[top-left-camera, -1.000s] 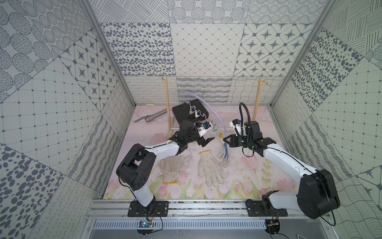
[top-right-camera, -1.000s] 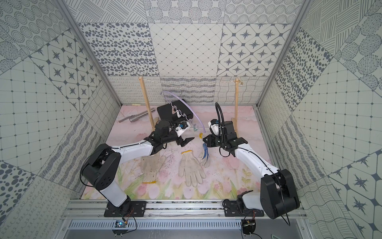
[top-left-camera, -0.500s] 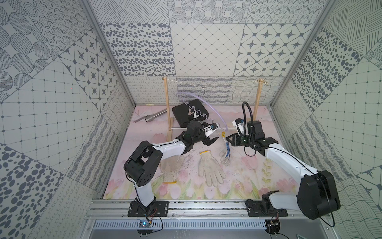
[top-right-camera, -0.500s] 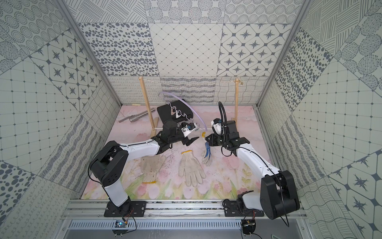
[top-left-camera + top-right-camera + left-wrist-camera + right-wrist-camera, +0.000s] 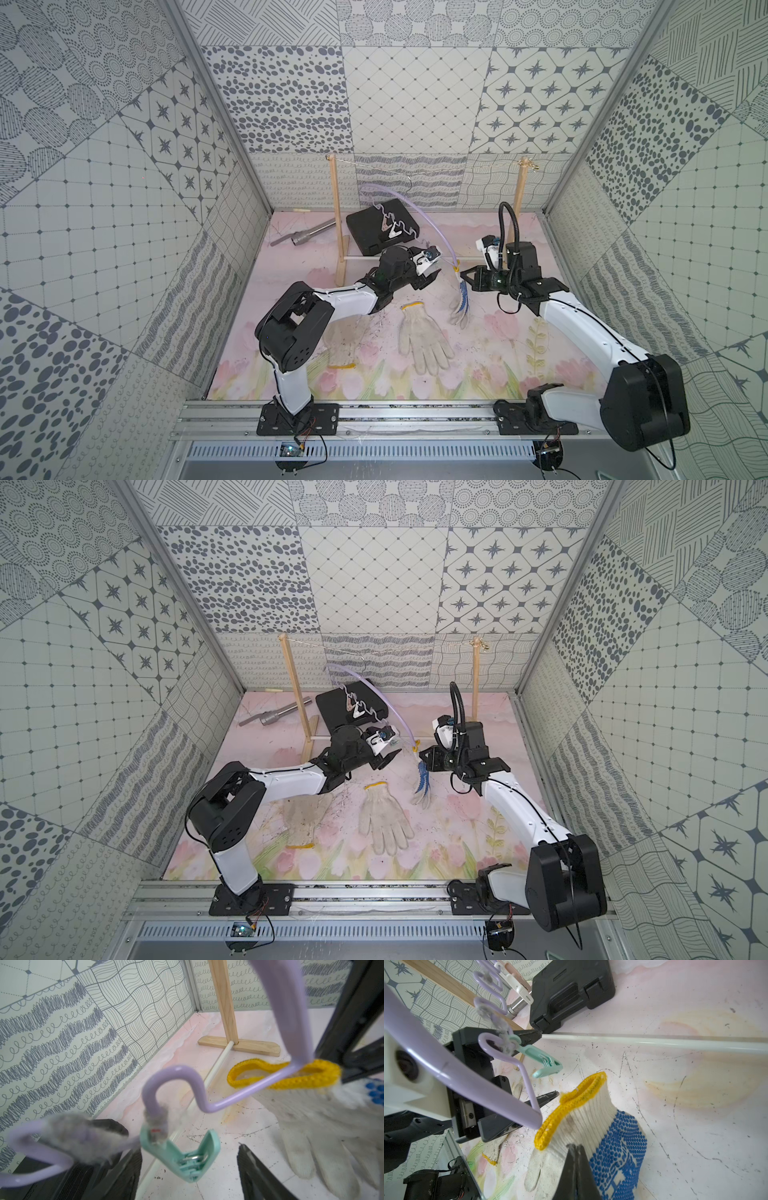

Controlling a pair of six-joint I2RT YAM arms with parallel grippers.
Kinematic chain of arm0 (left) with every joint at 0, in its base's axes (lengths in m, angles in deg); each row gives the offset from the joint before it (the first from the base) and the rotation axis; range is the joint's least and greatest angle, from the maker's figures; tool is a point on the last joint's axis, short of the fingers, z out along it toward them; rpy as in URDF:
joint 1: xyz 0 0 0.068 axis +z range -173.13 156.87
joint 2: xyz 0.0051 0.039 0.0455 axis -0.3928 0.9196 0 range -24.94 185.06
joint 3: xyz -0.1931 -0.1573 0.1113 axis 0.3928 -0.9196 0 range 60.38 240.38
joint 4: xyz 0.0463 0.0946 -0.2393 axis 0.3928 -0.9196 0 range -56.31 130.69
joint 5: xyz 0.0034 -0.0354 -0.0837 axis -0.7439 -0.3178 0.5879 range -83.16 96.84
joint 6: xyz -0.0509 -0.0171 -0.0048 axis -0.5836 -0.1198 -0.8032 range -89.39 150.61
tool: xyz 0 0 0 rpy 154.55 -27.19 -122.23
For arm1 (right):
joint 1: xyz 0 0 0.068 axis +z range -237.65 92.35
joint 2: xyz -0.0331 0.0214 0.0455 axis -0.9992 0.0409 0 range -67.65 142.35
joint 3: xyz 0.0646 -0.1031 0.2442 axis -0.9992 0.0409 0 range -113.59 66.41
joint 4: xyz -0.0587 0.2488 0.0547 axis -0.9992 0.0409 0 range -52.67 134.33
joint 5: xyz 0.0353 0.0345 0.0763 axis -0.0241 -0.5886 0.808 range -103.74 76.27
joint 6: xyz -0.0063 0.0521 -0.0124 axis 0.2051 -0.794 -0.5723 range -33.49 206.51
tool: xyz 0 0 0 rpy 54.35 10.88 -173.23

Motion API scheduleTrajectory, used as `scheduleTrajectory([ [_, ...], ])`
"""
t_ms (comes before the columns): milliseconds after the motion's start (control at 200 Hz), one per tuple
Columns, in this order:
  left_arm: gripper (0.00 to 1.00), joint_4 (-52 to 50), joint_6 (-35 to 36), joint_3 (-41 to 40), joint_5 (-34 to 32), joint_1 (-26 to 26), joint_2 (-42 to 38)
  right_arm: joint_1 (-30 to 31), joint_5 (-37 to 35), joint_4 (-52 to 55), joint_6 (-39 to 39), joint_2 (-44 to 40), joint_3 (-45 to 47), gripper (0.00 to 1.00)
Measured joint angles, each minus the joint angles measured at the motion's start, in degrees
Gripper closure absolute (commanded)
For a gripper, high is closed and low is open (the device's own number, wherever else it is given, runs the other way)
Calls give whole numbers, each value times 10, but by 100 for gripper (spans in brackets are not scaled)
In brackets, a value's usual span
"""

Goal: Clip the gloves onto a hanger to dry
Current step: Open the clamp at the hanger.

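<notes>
- Right gripper [image 5: 575, 1148]: closed, pinching the blue-dotted glove [image 5: 612, 1138] just below its yellow cuff [image 5: 566, 1101].
- Blue-dotted glove: in both top views it hangs from the right gripper, cuff up and finger ends down toward the table [image 5: 519, 365]. It is right of centre, at mid-depth. Whether the finger ends touch the table cannot be told.
- Hanger [image 5: 440, 237]: a lilac arc, hooked on the string of the wooden frame [image 5: 337, 216] at the far side. It hangs tilted, with its right end low and just beside the cuff.
- Wavy lower bar [image 5: 239, 1097]: in the left wrist view it crosses in front of the cuff opening. Whether bar and cuff touch cannot be told.
- Mint-green clip [image 5: 187, 1157]: dangles from a loop of the wavy lower bar, just left of the cuff and apart from it.
- Left gripper [image 5: 187, 1149]: open. Its fingers stand on either side of the mint-green clip with a gap on both sides, and it grips nothing.
- Centre plain glove [image 5: 422, 336]: flat on the table, nearer than both grippers, cuff toward the far side.
- Left plain glove [image 5: 345, 340]: flat on the table, partly under the left arm, cuff toward the near edge.
- Black case [image 5: 374, 226] and metal tool [image 5: 305, 235]: on the far-left part of the table, well apart from the gloves.
</notes>
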Motion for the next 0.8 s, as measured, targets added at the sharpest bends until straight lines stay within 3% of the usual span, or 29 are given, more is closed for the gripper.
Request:
scheduleTrajectory([
  [115,34,17,-7,-1,0,-2,1,-3,5,-3,-2,0,5,100],
  [265,49,29,-18,-1,-3,-2,6,-7,9,-3,-8,-6,11,100],
  [545,57,34,-19,-2,-7,-3,7,-10,20,-3,-11,-23,12,100],
  [800,58,25,-31,-10,6,-3,-18,-11,36,-3,-3,-24,29,100],
])
